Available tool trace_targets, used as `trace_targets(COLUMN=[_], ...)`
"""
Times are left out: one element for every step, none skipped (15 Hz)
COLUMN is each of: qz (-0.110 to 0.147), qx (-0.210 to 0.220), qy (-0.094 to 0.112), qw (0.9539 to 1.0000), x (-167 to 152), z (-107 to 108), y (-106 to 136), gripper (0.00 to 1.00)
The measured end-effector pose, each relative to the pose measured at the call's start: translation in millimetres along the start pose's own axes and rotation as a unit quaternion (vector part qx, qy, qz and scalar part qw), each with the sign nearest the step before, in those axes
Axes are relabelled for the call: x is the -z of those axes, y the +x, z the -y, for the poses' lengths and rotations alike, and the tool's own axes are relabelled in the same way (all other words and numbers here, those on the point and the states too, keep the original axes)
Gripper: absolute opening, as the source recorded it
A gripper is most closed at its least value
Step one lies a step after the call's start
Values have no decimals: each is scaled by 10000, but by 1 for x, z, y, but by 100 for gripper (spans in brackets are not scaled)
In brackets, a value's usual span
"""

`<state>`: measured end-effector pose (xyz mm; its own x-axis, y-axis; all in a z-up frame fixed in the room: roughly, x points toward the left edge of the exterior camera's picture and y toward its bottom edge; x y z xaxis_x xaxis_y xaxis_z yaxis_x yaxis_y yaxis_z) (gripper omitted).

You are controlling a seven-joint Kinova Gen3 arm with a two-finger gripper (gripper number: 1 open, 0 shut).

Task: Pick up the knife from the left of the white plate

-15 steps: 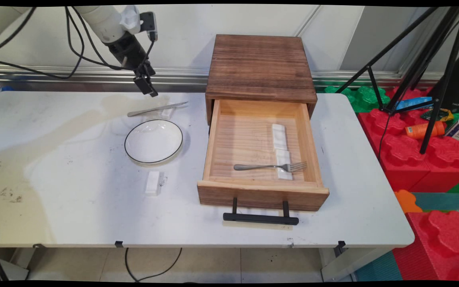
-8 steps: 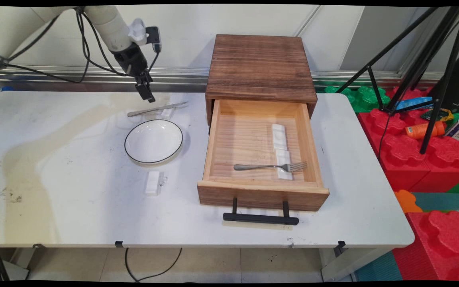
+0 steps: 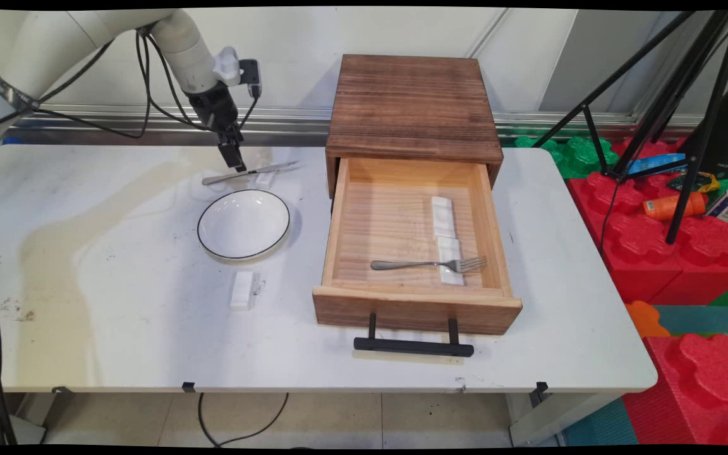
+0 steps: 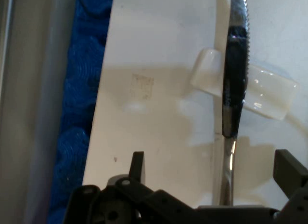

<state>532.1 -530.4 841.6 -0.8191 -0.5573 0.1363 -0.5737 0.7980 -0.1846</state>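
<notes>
A silver knife (image 3: pixel 250 172) lies at the back of the white table (image 3: pixel 117 316), its blade propped on a small white rest (image 3: pixel 266 179). My gripper (image 3: pixel 236 161) hangs just above the knife's handle, pointing down. In the hand view the serrated knife (image 4: pixel 234 89) runs up the picture across the white rest (image 4: pixel 264 91). The gripper (image 4: pixel 211 164) is open, with the handle between the two fingers and nearer the right one. Nothing is held. A white plate with a black rim (image 3: pixel 244 223) sits just in front of the knife.
A wooden box (image 3: pixel 411 101) stands to the right with its drawer (image 3: pixel 411 309) pulled open. Inside lie a fork (image 3: pixel 430 264) and two white rests (image 3: pixel 443 215). Another white rest (image 3: pixel 244 289) lies in front of the plate. Tripod legs and red foam blocks stand beyond the table's right edge.
The gripper has come down and slightly to the right, from above the table's back edge to just over the knife's handle. Nothing else has moved.
</notes>
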Motion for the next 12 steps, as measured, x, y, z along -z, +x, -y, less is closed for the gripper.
trace_targets(qz=[26,53,75,90,101,113,120,129,137,138,139,137], qx=[-11,-27,-39,-49,-55,-65,-70,-82,-95,-104,-109,-111], qy=[-29,-63,-97,-125,-142,-168,-183,-205,-230,-255,-274,-297], qw=[10000,10000,9999,9999,9998,9998,9997,9997,9996,9995,9995,9994], x=[-4,-9,-13,-17,-19,-22,-24,-26,-29,-31,-33,-35], z=[1,3,4,5,5,6,6,7,8,8,9,9], y=[0,0,0,1,0,0,0,0,1,1,1,0], gripper=[100,100,100,100,100,100,100,100,100,100,100,0])
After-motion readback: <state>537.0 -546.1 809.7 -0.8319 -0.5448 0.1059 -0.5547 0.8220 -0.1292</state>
